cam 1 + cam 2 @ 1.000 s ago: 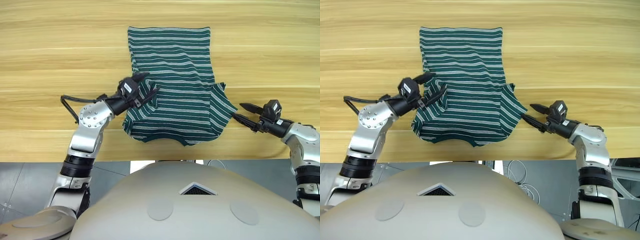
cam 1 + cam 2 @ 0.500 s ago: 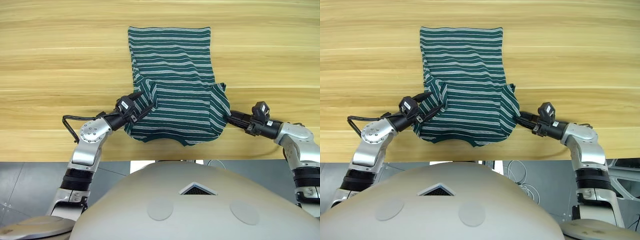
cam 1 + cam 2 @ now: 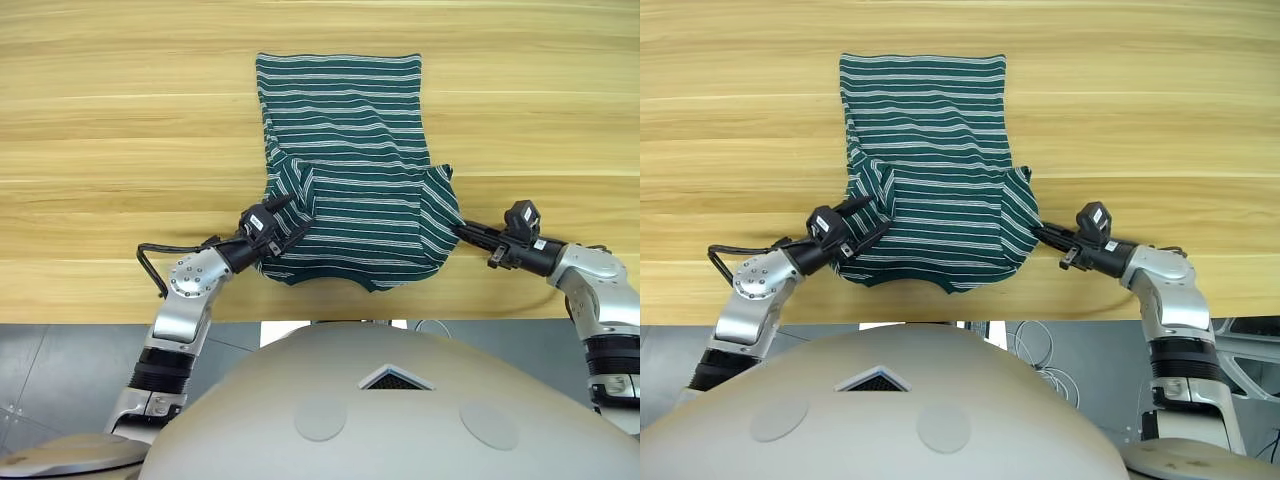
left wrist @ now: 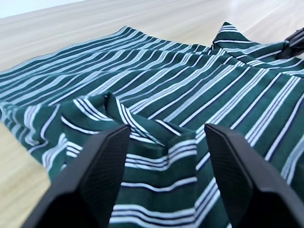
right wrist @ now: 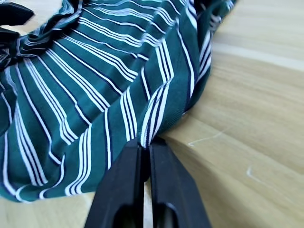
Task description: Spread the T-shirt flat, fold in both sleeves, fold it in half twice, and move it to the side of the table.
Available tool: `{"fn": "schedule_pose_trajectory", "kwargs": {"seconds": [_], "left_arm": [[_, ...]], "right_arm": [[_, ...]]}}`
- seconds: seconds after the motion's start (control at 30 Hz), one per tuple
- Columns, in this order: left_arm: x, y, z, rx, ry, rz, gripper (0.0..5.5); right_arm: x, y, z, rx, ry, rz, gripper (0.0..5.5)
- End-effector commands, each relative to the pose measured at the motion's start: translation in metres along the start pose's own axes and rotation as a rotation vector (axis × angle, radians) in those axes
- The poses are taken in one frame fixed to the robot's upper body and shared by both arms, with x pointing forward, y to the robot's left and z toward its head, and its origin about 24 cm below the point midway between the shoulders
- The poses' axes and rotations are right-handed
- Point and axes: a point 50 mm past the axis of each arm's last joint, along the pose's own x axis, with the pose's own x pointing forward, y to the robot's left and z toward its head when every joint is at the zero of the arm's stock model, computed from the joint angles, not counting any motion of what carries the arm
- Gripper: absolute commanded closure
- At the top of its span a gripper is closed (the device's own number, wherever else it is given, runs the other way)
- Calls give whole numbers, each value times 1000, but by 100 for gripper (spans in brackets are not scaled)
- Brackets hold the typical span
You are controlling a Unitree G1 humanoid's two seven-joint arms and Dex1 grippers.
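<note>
Between the fingers (image 4: 102,166) of our left pincer (image 3: 288,216), which stand wide apart, rises a soft ridge of the T-shirt (image 3: 350,130); they straddle it without pinching yet. Our right pincer (image 3: 470,232) sits at the opposite side of the garment with its fingers pressed together on the folded edge of the cloth, so it appears to have hold of that corner. The T-shirt lies on the wooden table (image 3: 120,120), its near, rumpled end spanning the space from one pincer to the other and its smoother striped body stretching away ahead of both. We judge the fabric light, thin and limp: it will sag, drag along the wood and crease wherever it is not supported, and a shallow pinch could slip off. We think the best hold is at the two near corners, biting deep enough to catch every layer of the tucked-in sleeve, and lifting both sides evenly so the fold stays square.
</note>
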Motion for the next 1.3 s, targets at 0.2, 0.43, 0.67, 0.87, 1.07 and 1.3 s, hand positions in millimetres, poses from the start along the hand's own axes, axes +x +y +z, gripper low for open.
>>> {"fn": "schedule_pose_trajectory", "kwargs": {"seconds": [0.2,0.43,0.67,0.87,1.07,1.3], "left_arm": [[-10,-22,-11,-1,80,-39,271],[-7,-33,-16,-31,95,-53,271],[-2,-36,-14,-28,87,-63,271],[-3,-39,-19,-51,114,-51,271],[-6,-47,-23,-66,133,-52,271],[-7,-53,-24,-59,149,-57,271]], "right_arm": [[10,10,30,-242,81,67,550],[29,14,51,-373,147,130,550],[55,34,78,-470,119,302,550],[76,50,74,-535,215,405,550],[81,55,62,-597,316,442,550],[83,58,64,-658,297,460,506]]}}
